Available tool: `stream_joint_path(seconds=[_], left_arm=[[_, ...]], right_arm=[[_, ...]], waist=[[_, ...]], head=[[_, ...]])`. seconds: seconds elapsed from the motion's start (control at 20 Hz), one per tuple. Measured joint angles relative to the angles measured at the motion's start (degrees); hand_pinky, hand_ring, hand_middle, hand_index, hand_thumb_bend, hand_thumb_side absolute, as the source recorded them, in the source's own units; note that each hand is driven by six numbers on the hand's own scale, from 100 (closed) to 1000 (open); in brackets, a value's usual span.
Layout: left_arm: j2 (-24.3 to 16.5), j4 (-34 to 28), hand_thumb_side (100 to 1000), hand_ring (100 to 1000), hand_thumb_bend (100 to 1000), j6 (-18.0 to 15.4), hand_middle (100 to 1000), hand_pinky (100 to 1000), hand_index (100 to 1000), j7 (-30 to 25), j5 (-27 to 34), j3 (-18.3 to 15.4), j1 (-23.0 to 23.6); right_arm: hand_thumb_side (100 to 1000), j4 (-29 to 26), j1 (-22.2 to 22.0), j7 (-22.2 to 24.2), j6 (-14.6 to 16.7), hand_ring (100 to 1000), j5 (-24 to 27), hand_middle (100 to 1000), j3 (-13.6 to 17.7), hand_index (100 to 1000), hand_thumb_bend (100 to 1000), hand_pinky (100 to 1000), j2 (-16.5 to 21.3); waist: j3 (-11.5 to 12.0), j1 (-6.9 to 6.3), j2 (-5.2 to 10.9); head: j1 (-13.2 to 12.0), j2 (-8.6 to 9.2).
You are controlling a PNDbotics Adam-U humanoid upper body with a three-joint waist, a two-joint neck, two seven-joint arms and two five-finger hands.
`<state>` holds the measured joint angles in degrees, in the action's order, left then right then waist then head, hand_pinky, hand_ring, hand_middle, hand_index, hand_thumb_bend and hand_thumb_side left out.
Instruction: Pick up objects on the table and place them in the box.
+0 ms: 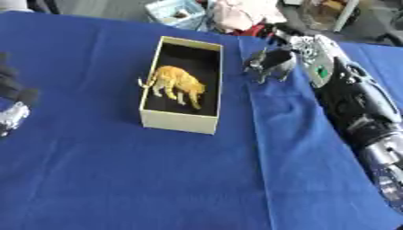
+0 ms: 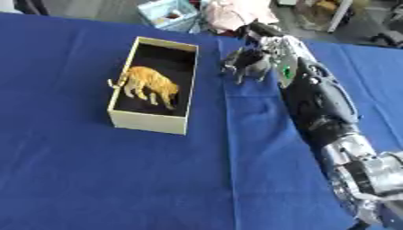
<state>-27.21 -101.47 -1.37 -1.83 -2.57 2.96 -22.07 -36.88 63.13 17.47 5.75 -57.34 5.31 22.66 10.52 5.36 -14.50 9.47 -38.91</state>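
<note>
A cream cardboard box [image 1: 179, 121] with a dark inside stands on the blue tablecloth. In it stands an orange striped tiger figure [image 1: 177, 83]. Just right of the box's far end is a dark grey animal figure [image 2: 245, 64]. My right hand [image 2: 267, 41] reaches in from the right and holds its fingers open by the figure. I cannot tell if the figure's feet touch the cloth. At the picture's left edge my left hand [image 1: 11, 86] is held still above the table, holding nothing.
My long right forearm [image 1: 358, 105] lies across the table's right side. Beyond the far edge are a light blue container [image 1: 176, 13] and pinkish cloth [image 1: 245, 13]. A crease [image 1: 256, 148] runs down the tablecloth.
</note>
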Motion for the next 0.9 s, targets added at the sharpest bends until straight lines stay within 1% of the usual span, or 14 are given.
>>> stream_joint_path(seconds=[0.3,0.45,0.5,0.55,0.6,0.65,0.7,0.75,0.8,0.85,0.9], left_arm=[[0.0,0.0,209,577,409,0.0,592,538,800,0.01,-0.01,-0.01,-0.02],[0.0,0.0,210,577,409,0.0,592,538,800,0.02,-0.01,-0.01,-0.02],[0.0,0.0,210,577,409,0.0,592,538,800,0.02,-0.01,-0.01,-0.03],[0.0,0.0,210,577,409,0.0,592,539,800,0.02,-0.01,-0.02,-0.05],[0.0,0.0,210,577,409,0.0,592,539,800,0.02,-0.01,-0.02,-0.05],[0.0,0.0,210,577,408,0.0,592,539,800,0.03,-0.01,-0.03,-0.05],[0.0,0.0,211,577,409,0.0,592,539,800,0.03,-0.01,-0.03,-0.05],[0.0,0.0,211,577,408,0.0,592,539,800,0.03,-0.01,-0.03,-0.05],[0.0,-0.01,212,577,409,0.0,592,539,800,0.04,-0.01,-0.03,-0.05],[0.0,-0.01,212,577,408,0.0,592,539,800,0.04,-0.01,-0.03,-0.06],[0.0,-0.01,213,577,408,0.0,592,540,800,0.04,-0.01,-0.03,-0.06]], right_arm=[[386,1.47,-0.67,-0.5,-0.88,800,0.17,819,0.34,879,462,782,0.86],[365,1.63,-0.69,-0.53,-0.97,782,0.29,796,0.34,862,447,776,0.87],[347,1.71,-0.69,-0.49,-0.97,748,0.31,757,0.34,829,432,763,0.87],[338,1.88,-0.73,-0.35,-1.02,738,0.31,748,0.33,819,427,759,0.9],[298,1.9,-0.89,-0.21,-1.06,695,0.31,703,0.32,770,400,746,0.96],[275,1.9,-0.88,-0.08,-1.05,675,0.3,679,0.32,749,383,741,0.99],[186,1.89,-0.88,-0.04,-1.04,614,0.25,607,0.31,693,320,727,1.0],[158,1.89,-0.89,0.0,-1.06,598,0.15,589,0.3,677,299,722,1.0],[100,1.89,-0.92,0.01,-1.07,562,0.04,543,0.3,637,256,713,1.03],[100,1.87,-0.92,-0.03,-1.04,550,-0.06,529,0.3,624,238,709,1.04],[100,1.86,-0.92,-0.11,-0.99,509,-0.16,481,0.3,574,149,693,1.04]], waist=[[-0.33,-0.02,-0.12],[-0.57,-0.02,-0.16],[-0.65,-0.03,-0.16],[-0.65,-0.03,-0.16],[-0.66,-0.04,-0.17],[-0.66,-0.06,-0.16],[-0.66,-0.06,-0.16],[-0.66,-0.07,-0.16],[-0.67,-0.09,-0.15],[-0.67,-0.13,-0.15],[-0.67,-0.16,-0.15]], head=[[0.0,-0.01],[0.0,-0.01],[0.0,-0.02],[0.0,-0.02],[0.0,-0.03],[0.0,-0.03],[0.0,-0.04],[0.0,-0.04],[0.0,-0.07],[0.0,-0.13],[0.0,-0.17]])
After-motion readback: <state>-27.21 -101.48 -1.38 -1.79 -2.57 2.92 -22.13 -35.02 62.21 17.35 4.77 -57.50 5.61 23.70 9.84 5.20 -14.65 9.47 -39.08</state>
